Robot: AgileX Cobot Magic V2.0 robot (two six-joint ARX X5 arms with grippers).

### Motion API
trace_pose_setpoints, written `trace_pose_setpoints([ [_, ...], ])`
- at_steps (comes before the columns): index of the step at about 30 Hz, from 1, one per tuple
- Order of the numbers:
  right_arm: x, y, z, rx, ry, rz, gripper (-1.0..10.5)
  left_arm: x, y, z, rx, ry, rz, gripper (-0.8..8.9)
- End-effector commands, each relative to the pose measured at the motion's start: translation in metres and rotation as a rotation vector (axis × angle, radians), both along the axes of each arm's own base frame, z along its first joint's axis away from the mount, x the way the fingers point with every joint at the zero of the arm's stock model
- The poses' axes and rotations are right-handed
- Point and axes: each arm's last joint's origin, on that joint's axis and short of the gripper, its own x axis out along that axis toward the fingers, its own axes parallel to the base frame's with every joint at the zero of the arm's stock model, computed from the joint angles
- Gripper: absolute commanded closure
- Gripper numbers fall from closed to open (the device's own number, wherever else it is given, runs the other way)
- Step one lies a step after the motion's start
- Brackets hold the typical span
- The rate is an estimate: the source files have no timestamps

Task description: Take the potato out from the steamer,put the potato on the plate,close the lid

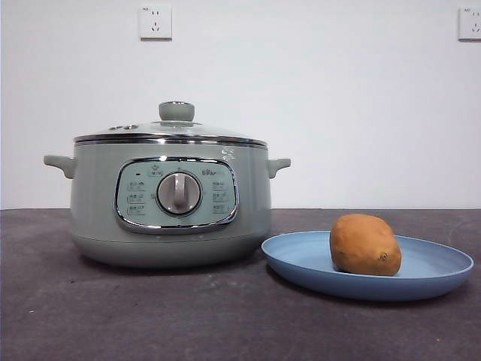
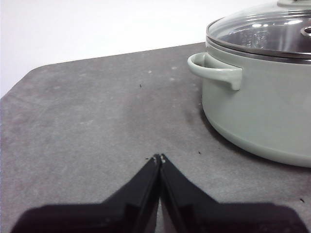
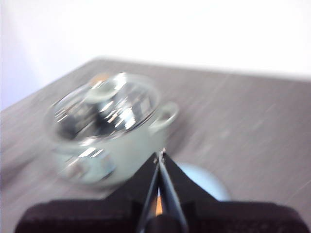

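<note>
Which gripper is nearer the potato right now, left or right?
Right. The right gripper hangs above the plate that holds the potato; the left gripper is out by the steamer's left end.

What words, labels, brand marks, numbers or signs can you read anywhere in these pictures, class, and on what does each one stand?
None can be read for certain.
Steamer control panel: small icons and labels around the dial, too small to read.
Small brand mark right of the dial's top: too small to read.
Wall sockets: tiny marks at their top edges, unreadable.
Lid, plate, potato: no text visible.
Right wrist view: blurred, nothing legible.
</note>
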Motion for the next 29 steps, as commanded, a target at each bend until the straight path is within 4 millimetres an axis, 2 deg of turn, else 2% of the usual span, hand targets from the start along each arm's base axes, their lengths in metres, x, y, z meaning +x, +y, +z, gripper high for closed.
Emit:
trace_pose_setpoints([
  [1, 0.002, -0.004, -0.021, -0.01, -0.121, -0.04, 9.5, 0.001, 0.0, -0.005, -0.01, 0.011, 0.006, 8.17],
  [5, 0.005, -0.007, -0.059, -0.009, -0.178, -0.1, 9.5, 0.001, 0.0, -0.005, -0.011, 0.012, 0.006, 8.17],
  [10, 0.007, -0.011, -0.106, -0.026, -0.114, -0.232, 9.5, 0.001, 0.0, -0.005, -0.011, 0.012, 0.006, 8.17],
  [15, 0.007, -0.011, -0.138, -0.019, -0.088, -0.255, 9.5, 0.001, 0.0, -0.005, -0.01, 0.011, 0.005, 8.17],
  [25, 0.008, -0.012, -0.16, 0.0, -0.016, -0.262, 9.5, 0.001, 0.0, -0.005, -0.011, 0.012, 0.005, 8.17],
  [29, 0.007, -0.012, -0.161, 0.02, 0.003, -0.264, 9.5, 0.001, 0.0, -0.005, -0.011, 0.012, 0.006, 8.17],
])
